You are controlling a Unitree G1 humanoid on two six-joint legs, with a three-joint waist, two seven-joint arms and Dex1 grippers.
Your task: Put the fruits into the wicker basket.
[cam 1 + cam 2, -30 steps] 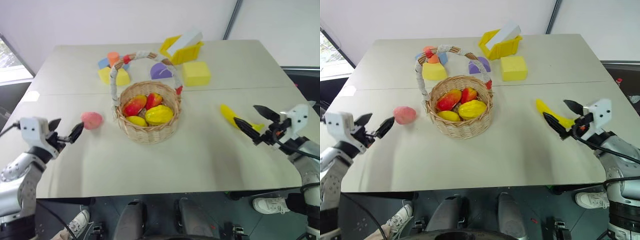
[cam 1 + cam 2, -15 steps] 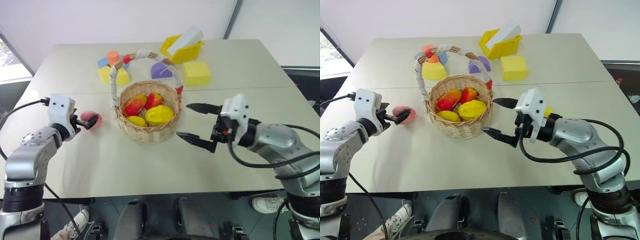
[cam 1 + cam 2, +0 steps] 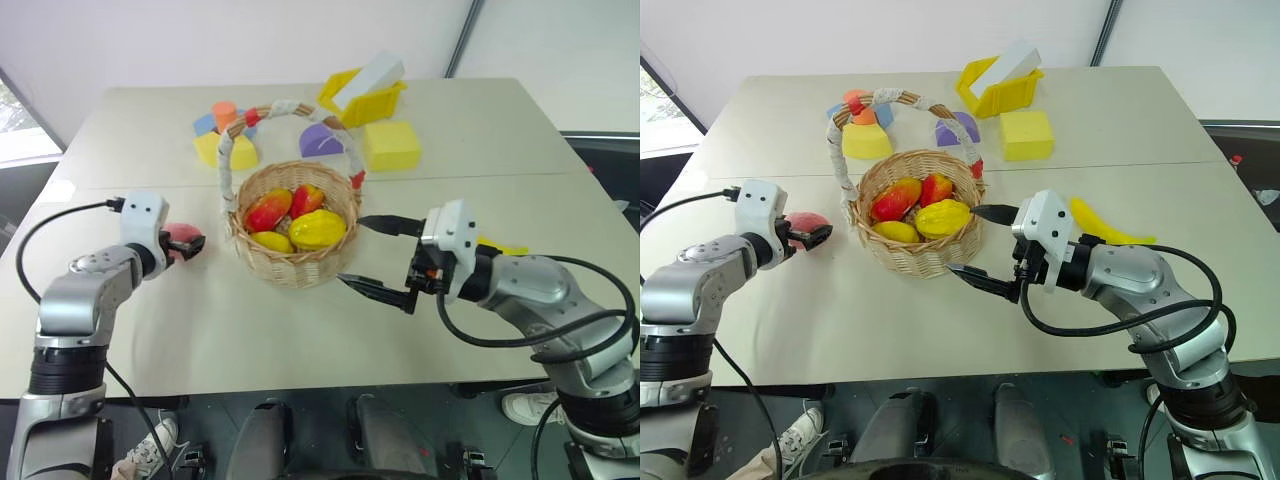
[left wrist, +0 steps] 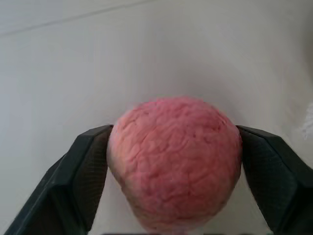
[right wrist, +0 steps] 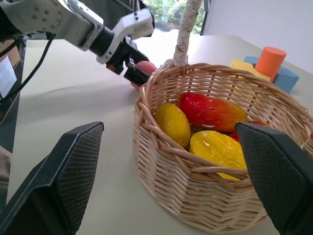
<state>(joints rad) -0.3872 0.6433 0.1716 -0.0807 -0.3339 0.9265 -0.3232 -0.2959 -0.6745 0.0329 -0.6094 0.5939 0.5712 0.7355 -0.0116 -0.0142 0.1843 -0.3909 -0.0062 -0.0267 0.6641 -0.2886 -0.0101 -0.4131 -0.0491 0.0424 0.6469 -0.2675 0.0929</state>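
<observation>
The pink peach (image 4: 176, 161) lies on the table left of the wicker basket (image 3: 295, 268), and my left gripper (image 3: 185, 245) is still open around it, a black finger at each side. The basket holds several red and yellow toy fruits under its white handle with red bands (image 3: 290, 108). My right gripper (image 3: 352, 250) hangs open just right of the basket, pointing at its wall, with nothing between its fingers. The yellow banana (image 3: 1110, 228) lies on the table behind my right forearm, partly hidden by it.
Behind the basket stand foam blocks: a yellow cube (image 3: 392, 146), a purple piece (image 3: 320, 142), a yellow wedge (image 3: 240, 152) and an orange cylinder (image 3: 226, 113). A yellow open box (image 3: 365, 95) sits at the back. The table's front edge (image 3: 330, 372) runs below both arms.
My left gripper moved in around the peach and is about to close on it. My right arm swung left from beside the banana to next to the basket, staying open.
</observation>
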